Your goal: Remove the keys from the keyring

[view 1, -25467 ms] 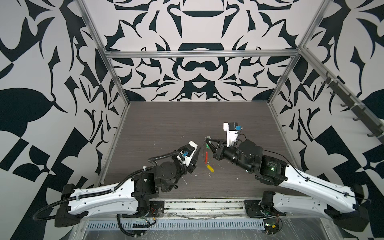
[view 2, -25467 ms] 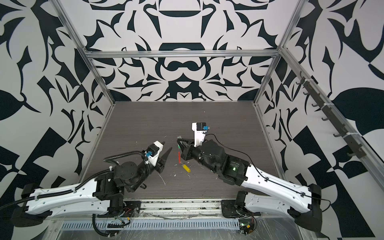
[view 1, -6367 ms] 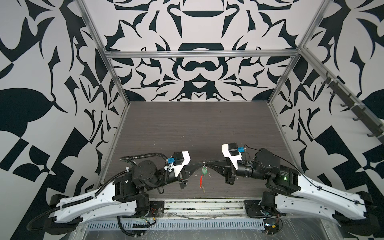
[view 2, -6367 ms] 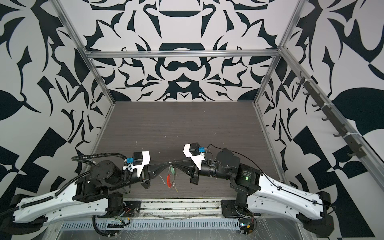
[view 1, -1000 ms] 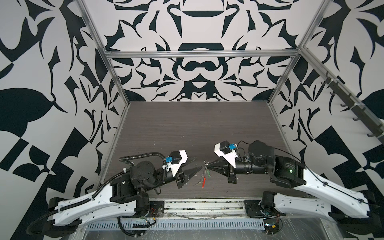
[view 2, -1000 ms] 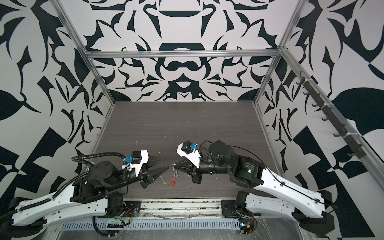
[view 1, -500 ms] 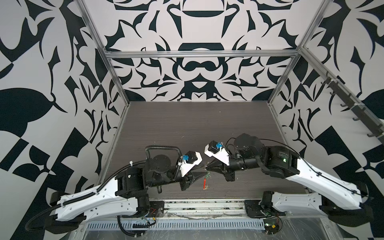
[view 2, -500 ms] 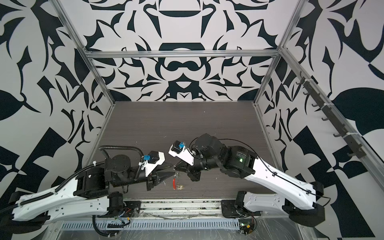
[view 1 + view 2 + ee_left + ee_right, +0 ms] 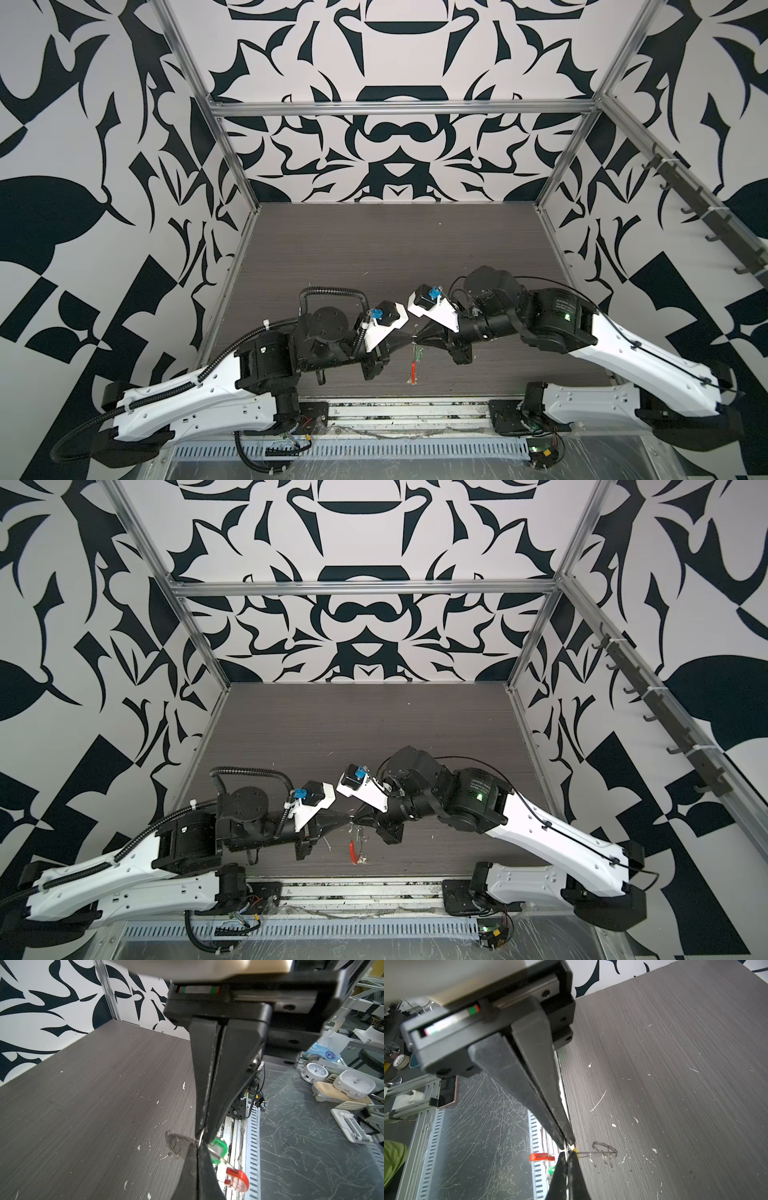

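Observation:
Both grippers meet tip to tip above the table's front middle in both top views. A red-tagged key hangs edge-on below them from the keyring. The green-tagged key point(image 9: 420, 354) dangles beside the hoop. In the left wrist view my left gripper point(image 9: 202, 1136) is shut on the thin hoop wire, with the green tag point(image 9: 218, 1148) and red tag point(image 9: 238, 1180) behind. My right gripper point(image 9: 569, 1144) is shut, a sliver of yellow tag point(image 9: 575, 1149) at its tips. A thin wire loop point(image 9: 176, 1142) sticks out sideways over the table.
The grey wood-grain table point(image 9: 374, 249) carries white flecks and scratches. Patterned walls with metal posts close in three sides. A slotted rail point(image 9: 374, 451) runs along the front edge. Beyond it, in the left wrist view, lie clocks point(image 9: 353, 1084) and other clutter.
My left arm has swung in to the right gripper's tips and its jaws have closed there. The right arm has moved toward the front edge, still holding the bundle.

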Controlling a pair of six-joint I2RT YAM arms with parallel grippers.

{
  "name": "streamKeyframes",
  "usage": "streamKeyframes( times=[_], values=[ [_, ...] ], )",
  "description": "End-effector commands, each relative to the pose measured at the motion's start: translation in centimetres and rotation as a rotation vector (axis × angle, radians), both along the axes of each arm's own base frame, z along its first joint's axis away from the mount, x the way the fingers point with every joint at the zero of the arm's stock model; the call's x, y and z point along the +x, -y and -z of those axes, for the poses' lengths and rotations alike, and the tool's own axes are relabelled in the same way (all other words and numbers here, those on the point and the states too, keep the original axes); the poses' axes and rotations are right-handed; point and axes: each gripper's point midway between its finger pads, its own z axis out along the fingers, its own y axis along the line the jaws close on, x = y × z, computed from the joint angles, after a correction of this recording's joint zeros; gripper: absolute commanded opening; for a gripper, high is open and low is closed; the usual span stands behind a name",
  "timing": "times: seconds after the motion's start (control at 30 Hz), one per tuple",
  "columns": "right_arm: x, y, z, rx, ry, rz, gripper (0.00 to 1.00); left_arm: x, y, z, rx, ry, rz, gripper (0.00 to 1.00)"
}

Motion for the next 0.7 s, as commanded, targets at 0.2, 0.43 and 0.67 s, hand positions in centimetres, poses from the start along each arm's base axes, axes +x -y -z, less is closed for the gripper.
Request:
streamKeyframes(
  times=[0.2,0.43,0.67],
  values=[
    [1.3,-0.9,-4.8,0.246,0.110,0.059,0.35,0.7,-0.5,-2.9,-0.161,0.068,-0.043,0.00],
    [1.5,-0.4,-5.5,0.387,0.141,0.096,0.40,0.6,-1.4,-4.4,-0.266,0.105,-0.053,0.00],
    [0.7,-0.4,-6.1,0.519,0.147,0.061,0.41,0.3,-1.7,-5.7,-0.349,0.145,-0.036,0.00]
  ],
)
